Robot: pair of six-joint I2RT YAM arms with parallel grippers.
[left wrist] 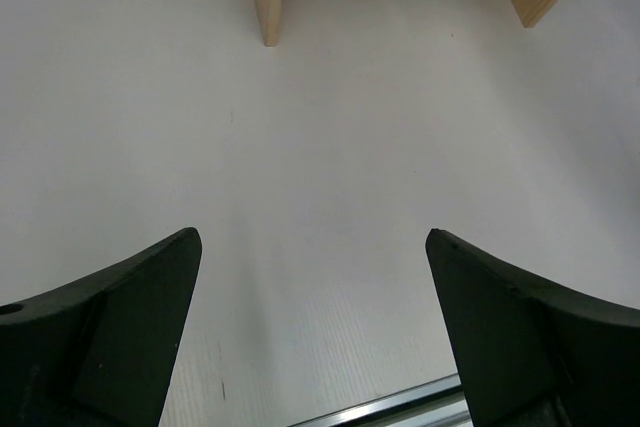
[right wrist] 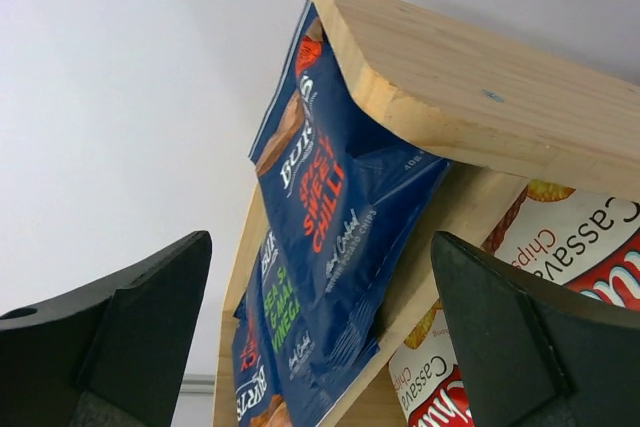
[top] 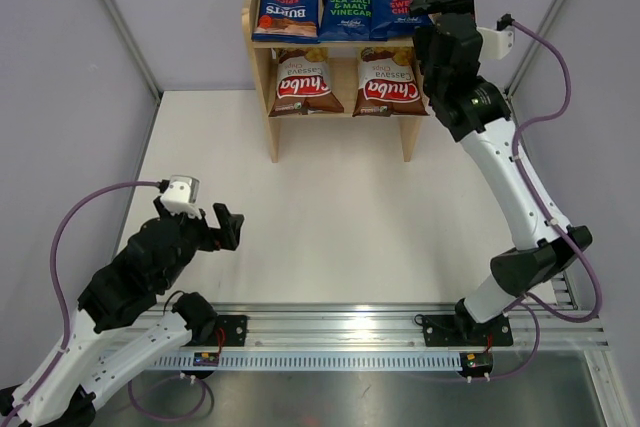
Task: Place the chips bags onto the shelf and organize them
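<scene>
- Placement appears complete: three Burts bags [top: 345, 5] stand on the top tier of the shelf [top: 265, 117], two Chuba bags [top: 303, 84] below.
- Right gripper [right wrist: 320, 247] is wide open and empty, near the rightmost Burts bag [right wrist: 330, 197] (which sits slightly out of line).
- Left gripper [left wrist: 312, 237] is wide open and empty, over the surface [left wrist: 330, 147].
- Next, I judge: the right arm should back away without snagging that bag.
</scene>
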